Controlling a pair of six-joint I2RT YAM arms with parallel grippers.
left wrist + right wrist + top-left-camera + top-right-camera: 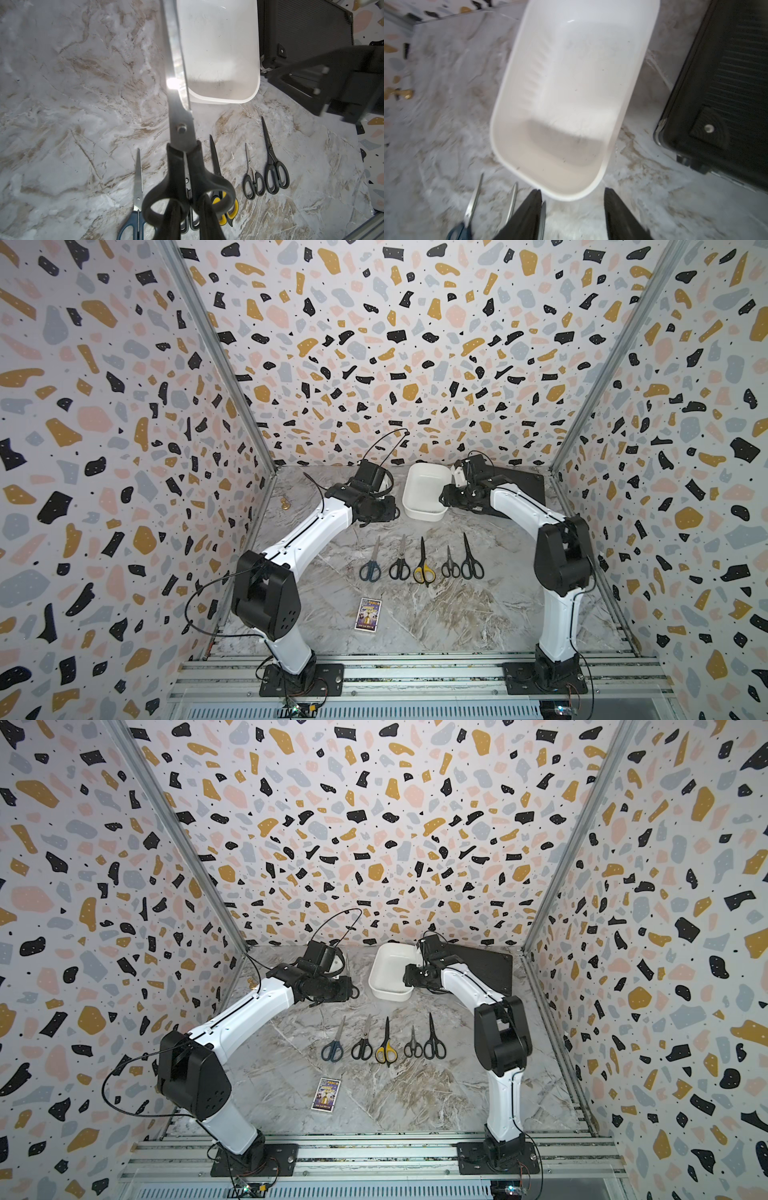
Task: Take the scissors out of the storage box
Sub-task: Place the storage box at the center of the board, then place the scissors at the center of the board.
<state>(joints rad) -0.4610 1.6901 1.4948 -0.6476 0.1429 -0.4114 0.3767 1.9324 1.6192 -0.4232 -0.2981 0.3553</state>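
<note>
Last step in hand, I judge: the box (424, 493) is empty. It is smooth white plastic with rounded corners and sits near the far edge of the tabletop (457, 614), beside a ribbed black case (528, 489). The sixth pair (180, 116) has long bright steel blades; the left gripper (190, 199) is clamped on its black handle loops, holding it in the air outside the box's left wall. The right gripper (572, 190) stands parted and holds nothing, at the box's near end. A row of five pairs (423, 568) lies mid-tabletop, blades toward the far edge. Next move probably: pass the pair to the right gripper, then release.
</note>
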